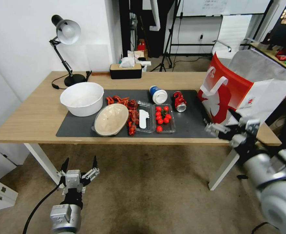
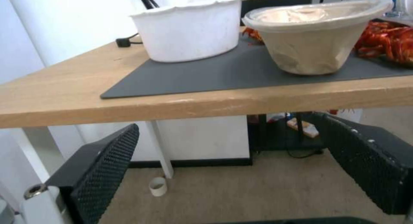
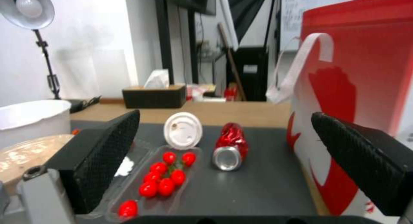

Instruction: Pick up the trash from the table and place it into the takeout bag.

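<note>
Two grippers hang at the near edge of the table, both with fingers spread wide and nothing between them. The left gripper sits low, about level with the tabletop and out in front of the grey mat's left near corner; its wrist view looks past the table edge at the beige bowl and the white tub on that mat. The right gripper is raised well above the tabletop at the mat's right near corner, just in front of the takeout bag, its dark pads framing the crushed red can and the blue-white cup farther along the mat.

The takeout bag stands upright and open at the mat's right end, white handle hanging down its red printed side, silvery lining showing at the mouth. The crushed red can lies on its side on the mat, near the bag's base but apart from it, with its silver end towards the robot. The blue-white cup lies tipped over just left of the can, lid end facing the robot. Nearer the mat's front edge, an open clear tray holds small red tomatoes. Left of the tray, orange-red food scraps are strewn across the mat's middle. The beige bowl leans tilted at the mat's front, touching the scraps, and the white tub stands at the mat's left rear corner.
</note>
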Available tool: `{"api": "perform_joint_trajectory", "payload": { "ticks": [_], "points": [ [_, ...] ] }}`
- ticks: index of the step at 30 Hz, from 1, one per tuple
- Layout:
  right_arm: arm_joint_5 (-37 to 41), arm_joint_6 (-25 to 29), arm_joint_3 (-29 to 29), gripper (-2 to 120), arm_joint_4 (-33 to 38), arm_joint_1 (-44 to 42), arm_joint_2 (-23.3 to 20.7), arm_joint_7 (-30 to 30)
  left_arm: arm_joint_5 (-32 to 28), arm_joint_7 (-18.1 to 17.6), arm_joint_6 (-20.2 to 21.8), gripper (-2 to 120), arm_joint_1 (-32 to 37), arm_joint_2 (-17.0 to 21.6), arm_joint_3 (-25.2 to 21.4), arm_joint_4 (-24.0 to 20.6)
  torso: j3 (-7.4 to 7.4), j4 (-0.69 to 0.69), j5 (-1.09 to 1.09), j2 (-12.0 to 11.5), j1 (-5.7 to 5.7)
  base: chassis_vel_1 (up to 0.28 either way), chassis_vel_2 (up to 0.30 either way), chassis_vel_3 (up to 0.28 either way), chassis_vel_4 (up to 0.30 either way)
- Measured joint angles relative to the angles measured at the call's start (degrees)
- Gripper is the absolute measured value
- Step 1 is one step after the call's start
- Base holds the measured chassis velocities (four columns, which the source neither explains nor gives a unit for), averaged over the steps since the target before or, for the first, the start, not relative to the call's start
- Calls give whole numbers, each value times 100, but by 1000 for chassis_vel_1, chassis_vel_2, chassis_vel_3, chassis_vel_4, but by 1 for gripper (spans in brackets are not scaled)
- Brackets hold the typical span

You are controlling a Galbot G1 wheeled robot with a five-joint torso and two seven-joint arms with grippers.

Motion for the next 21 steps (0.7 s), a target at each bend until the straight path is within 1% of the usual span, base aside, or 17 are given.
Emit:
{"api": "perform_joint_trajectory", "payload": {
  "ticks": [1, 2, 3, 4, 5, 8, 9, 10, 12, 14, 21],
  "points": [
    [-160, 387, -26, 100, -150, -114, 118, -104, 1, 1, -11, 100, 1, 0, 4, 5, 0, -1, 2, 0, 1, 0, 0, 0, 0],
    [-160, 387, -26, 100, -150, -114, 118, -104, 1, 1, -11, 100, 1, 0, 4, 5, 0, -1, 2, 0, 1, 0, 0, 0, 0],
    [-240, 743, -49, 100, -294, -225, 219, -179, 1, 2, -21, 100, -1, 2, 5, 12, 1, -1, 2, 0, 0, 0, 0, 0, 0],
    [-297, 980, -66, 100, -413, -311, 297, -230, -1, 3, -24, 100, -7, 8, 5, 25, 1, 1, 1, 0, 0, 0, 0, 0, 0],
    [-297, 980, -66, 100, -413, -311, 297, -230, -1, 3, -24, 100, -7, 8, 5, 25, 1, 1, 1, 0, 0, 0, 0, 0, 0],
    [-442, 1567, -117, 100, -731, -536, 503, -352, -8, 3, -30, 100, -36, 27, 1, 73, 1, -1, 3, 0, 0, 0, 0, 0, 0],
    [-442, 1567, -117, 100, -731, -536, 503, -352, -8, 3, -30, 100, -36, 27, 1, 73, 1, -1, 3, 0, 0, 0, 0, 0, 0],
    [-470, 1652, -137, 100, -823, -595, 566, -382, -14, 4, -32, 100, -53, 29, 1, 95, 1, 0, 0, 0, 0, 0, 0, 0, 0],
    [-533, 1898, -188, 100, -1041, -677, 692, -441, -24, 5, -32, 100, -112, 45, 1, 155, 1, -1, 2, 0, 0, 0, 0, 0, 0],
    [-549, 1946, -202, 100, -1114, -687, 725, -457, -28, 5, -32, 100, -138, 49, 3, 175, 1, -1, 0, 0, 0, 0, 0, 0, 0],
    [-559, 1983, -265, 100, -1331, -704, 830, -484, -44, 9, -22, 100, -215, 64, 30, 247, 1, -1, 2, 0, 0, 0, 0, 0, 0]
  ]
}}
